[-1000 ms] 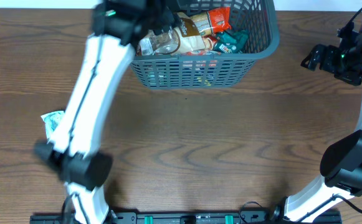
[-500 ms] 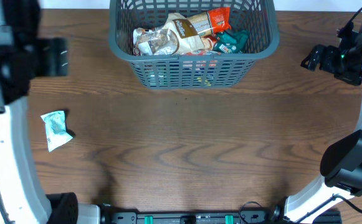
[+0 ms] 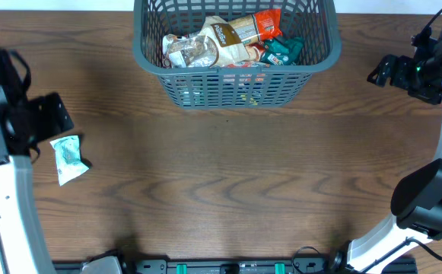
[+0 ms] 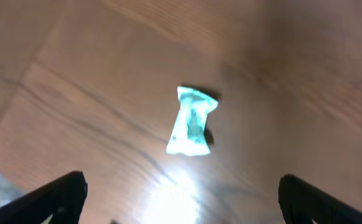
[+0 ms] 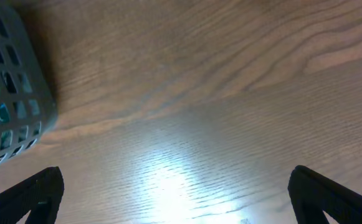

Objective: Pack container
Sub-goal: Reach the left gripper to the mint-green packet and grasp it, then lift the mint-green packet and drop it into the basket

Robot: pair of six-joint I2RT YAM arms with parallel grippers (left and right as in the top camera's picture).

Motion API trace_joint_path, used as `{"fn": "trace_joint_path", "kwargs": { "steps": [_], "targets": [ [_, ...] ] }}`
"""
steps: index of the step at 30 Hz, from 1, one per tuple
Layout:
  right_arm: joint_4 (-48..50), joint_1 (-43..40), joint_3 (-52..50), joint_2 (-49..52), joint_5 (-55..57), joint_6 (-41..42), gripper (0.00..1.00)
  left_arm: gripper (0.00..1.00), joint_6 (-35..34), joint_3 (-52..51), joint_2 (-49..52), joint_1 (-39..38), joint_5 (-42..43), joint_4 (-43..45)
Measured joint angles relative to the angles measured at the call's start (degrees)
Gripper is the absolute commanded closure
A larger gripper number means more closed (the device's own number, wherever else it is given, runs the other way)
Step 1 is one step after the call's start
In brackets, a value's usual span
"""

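The dark grey slotted container (image 3: 156,67) stands at the table's far edge and holds several snack packets (image 3: 232,38). One corner of it shows in the right wrist view (image 5: 12,93). A small green and white packet (image 3: 68,157) lies on the table at the left; the left wrist view shows it below the camera (image 4: 191,121). My left gripper (image 4: 181,199) is open and empty, hovering above and just beside that packet. My right gripper (image 5: 174,193) is open and empty over bare table to the right of the container.
The right arm (image 3: 418,68) is raised at the far right edge. The left arm (image 3: 7,152) runs along the left edge. Wooden table surface (image 3: 243,175) lies between the container and the front edge.
My left arm has swung from over the container to the left side and come down toward the green and white packet. The right arm has not moved.
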Motion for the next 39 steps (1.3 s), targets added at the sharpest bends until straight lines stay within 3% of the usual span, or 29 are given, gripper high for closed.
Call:
{"fn": "trace_joint_path", "kwargs": {
  "steps": [7, 11, 35, 37, 39],
  "targets": [
    [0.04, -0.02, -0.02, 0.00, -0.02, 0.00, 0.01, 0.02, 2.25, -24.15, 0.76, 6.91, 5.92, 18.95],
    [0.02, -0.02, -0.02, 0.00, -0.02, 0.00, 0.01, 0.02, 3.13, -31.74, 4.35, 9.29, 8.87, 25.42],
    [-0.13, 0.00, -0.02, 0.00, -0.02, 0.00, 0.01, 0.00, 14.16, -33.24, 24.65, 9.49, 11.78, 42.12],
    [-0.13, 0.00, -0.02, 0.00, -0.04, 0.00, 0.01, 0.11, 14.45, -33.22, 25.92, 9.49, 11.82, 42.69],
    [-0.11, -0.02, -0.02, 0.00, -0.02, 0.00, 0.01, 0.32, 14.60, -33.14, 26.38, 9.53, 12.63, 42.77]
  ]
}}
